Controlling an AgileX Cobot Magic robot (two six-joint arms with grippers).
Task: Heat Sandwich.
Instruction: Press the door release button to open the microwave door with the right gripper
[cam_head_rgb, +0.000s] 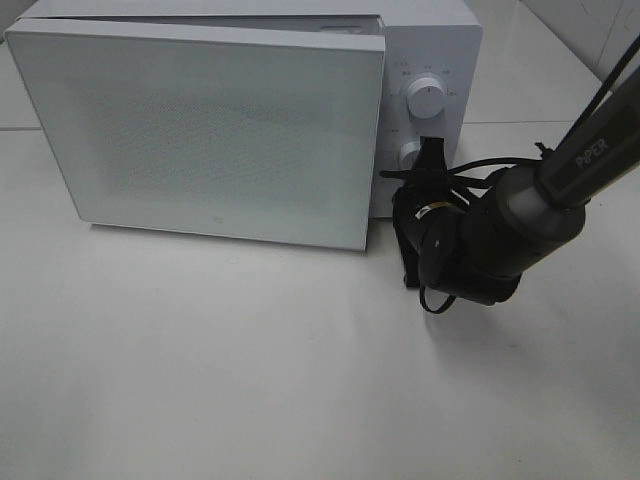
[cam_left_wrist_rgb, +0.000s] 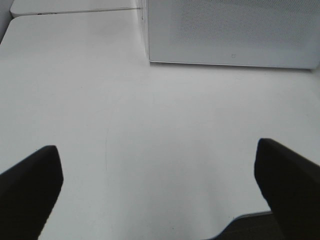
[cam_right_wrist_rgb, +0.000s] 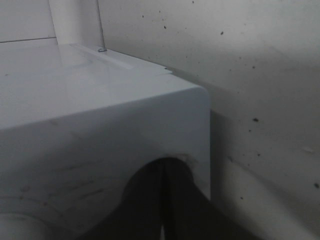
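Observation:
The white microwave stands at the back of the table with its door across the front, so the inside is hidden. The sandwich is out of view. My right gripper is shut, its fingertips at the control panel beside the lower knob, below the upper knob. The right wrist view shows the shut fingers pressed up against a corner of the microwave's white casing. My left gripper is open over bare table, well short of the microwave door, with nothing between its fingers.
The white tabletop stretches in front of the microwave. The right arm reaches in from the right edge, with black cables looping near its wrist. A table seam runs behind the microwave's left side.

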